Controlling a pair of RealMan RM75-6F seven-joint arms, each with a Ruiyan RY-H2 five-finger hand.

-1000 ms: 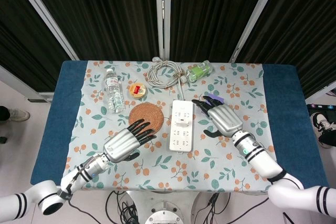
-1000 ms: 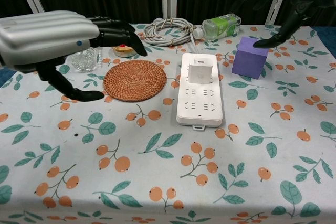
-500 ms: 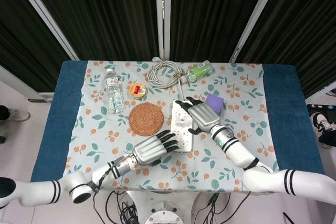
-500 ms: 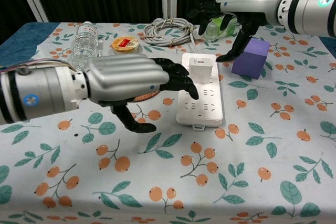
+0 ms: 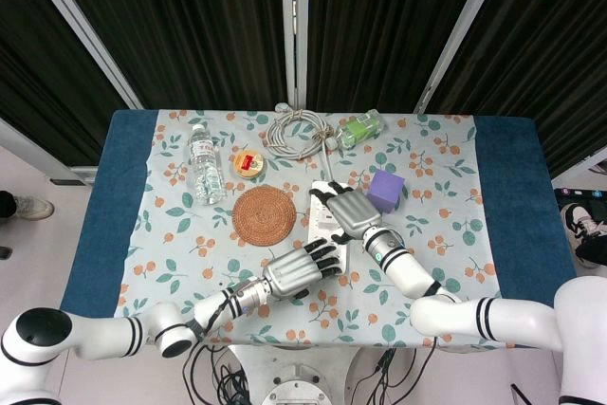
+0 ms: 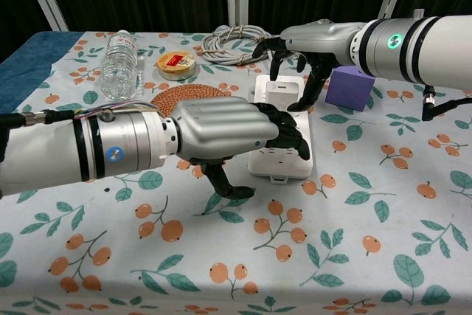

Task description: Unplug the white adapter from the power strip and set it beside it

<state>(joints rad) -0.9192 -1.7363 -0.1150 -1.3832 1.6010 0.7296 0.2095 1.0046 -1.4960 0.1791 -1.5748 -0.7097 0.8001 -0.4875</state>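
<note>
- My right hand (image 6: pixel 306 53) hovers right over the white adapter (image 6: pixel 283 94), fingers spread around it, no grip visible.
- My left hand (image 6: pixel 221 134) is empty, fingertips on the power strip (image 6: pixel 284 160)'s near end.
- Adapter sits plugged in.
- Purple cube (image 6: pixel 352 87) just right of strip.

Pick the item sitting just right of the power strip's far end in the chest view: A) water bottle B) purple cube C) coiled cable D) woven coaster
B: the purple cube stands on the cloth right of the power strip, behind the right hand; the water bottle and woven coaster lie left.
</note>
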